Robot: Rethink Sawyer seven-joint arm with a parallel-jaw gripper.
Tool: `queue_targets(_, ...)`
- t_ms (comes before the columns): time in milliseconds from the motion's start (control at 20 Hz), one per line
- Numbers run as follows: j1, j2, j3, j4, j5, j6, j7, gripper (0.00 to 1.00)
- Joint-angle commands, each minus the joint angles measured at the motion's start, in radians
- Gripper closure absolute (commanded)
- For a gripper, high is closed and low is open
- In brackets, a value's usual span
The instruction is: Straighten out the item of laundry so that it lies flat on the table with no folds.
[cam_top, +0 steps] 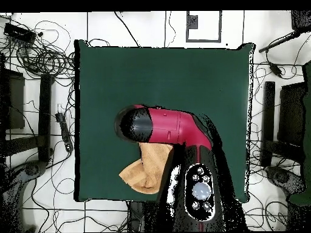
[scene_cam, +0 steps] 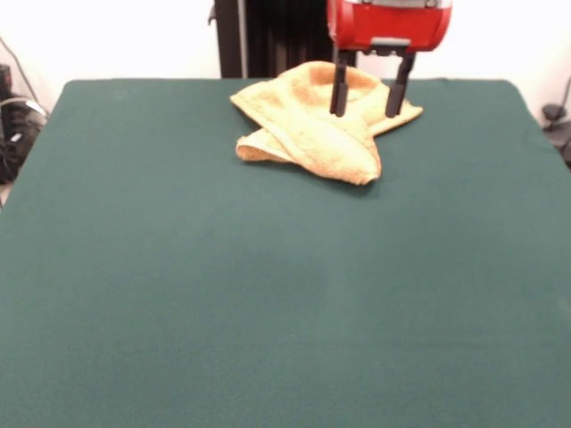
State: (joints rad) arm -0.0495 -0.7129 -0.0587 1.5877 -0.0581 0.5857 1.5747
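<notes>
No writing shows. The terry towel (scene_cam: 312, 125) lies folded (thick, nubby) on the green cloth desk (scene_cam: 268, 303); the pincer (scene_cam: 370, 111) hangs above, spread wide.

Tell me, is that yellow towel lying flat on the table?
No, the towel is crumpled, with one part folded over another on the green table.

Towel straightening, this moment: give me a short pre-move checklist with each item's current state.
1. Gripper open, fingers apart: ok.
2. Gripper placed over the towel: not ok, overhead view shows it just past the front end.
3. Towel flat, no folds: not ok, it lies crumpled with a flap folded over.
4. Towel fully on the table: ok, though near the edge by the robot.
5. Fingers touching the cloth: no.
</notes>
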Motion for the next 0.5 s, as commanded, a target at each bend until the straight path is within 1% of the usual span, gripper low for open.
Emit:
queue_targets(50,0.035,0.054,0.079,0.018,0.063,0.094,0.186,0.0)
queue_targets(500,0.037,0.065,0.076,0.012,0.06,0.084,0.171,0.0)
